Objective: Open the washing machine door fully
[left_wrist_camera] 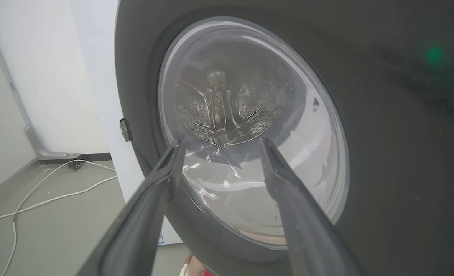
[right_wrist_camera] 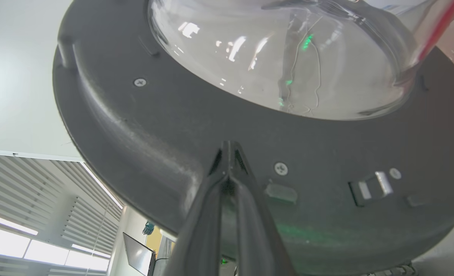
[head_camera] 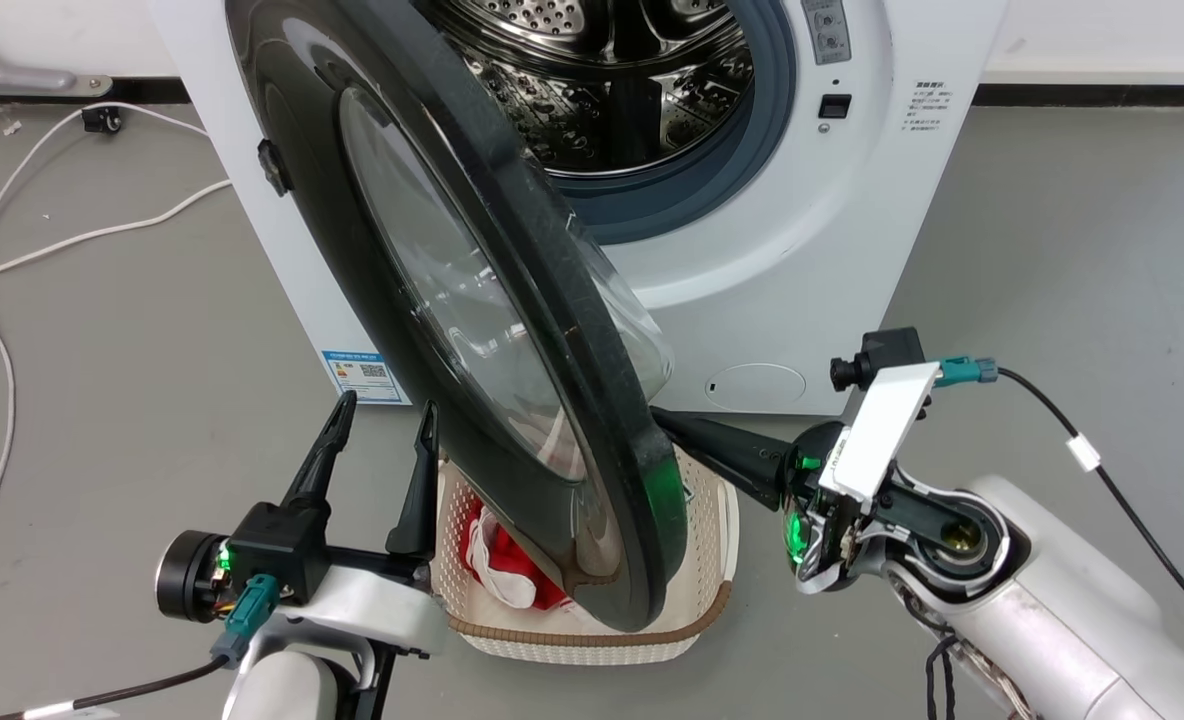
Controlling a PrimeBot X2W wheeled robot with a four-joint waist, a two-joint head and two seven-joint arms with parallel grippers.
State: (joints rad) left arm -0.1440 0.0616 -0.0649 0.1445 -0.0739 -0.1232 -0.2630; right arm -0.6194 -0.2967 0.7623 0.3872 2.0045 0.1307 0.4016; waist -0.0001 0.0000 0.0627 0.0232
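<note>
The washing machine [head_camera: 832, 250] is a white front-loader whose steel drum [head_camera: 612, 80] lies exposed. The washing machine door [head_camera: 592, 440] stands swung out toward me, roughly square to the machine's front, hinged on the left. My left gripper [head_camera: 389, 405] is open on the door's outer side, close to it without touching. In the left wrist view the left gripper [left_wrist_camera: 222, 141] faces the door [left_wrist_camera: 384, 153] and its glass. My right gripper [head_camera: 687, 430] is on the inner side. In the right wrist view the right gripper [right_wrist_camera: 227, 145] is shut, tips against the door's [right_wrist_camera: 154, 126] dark inner rim.
A cream laundry basket [head_camera: 592, 640] with red and white cloth sits on the floor directly under the door's lower edge. White cables [head_camera: 12, 260] trail over the grey floor at the left. A cable [head_camera: 1102, 450] runs from my right wrist.
</note>
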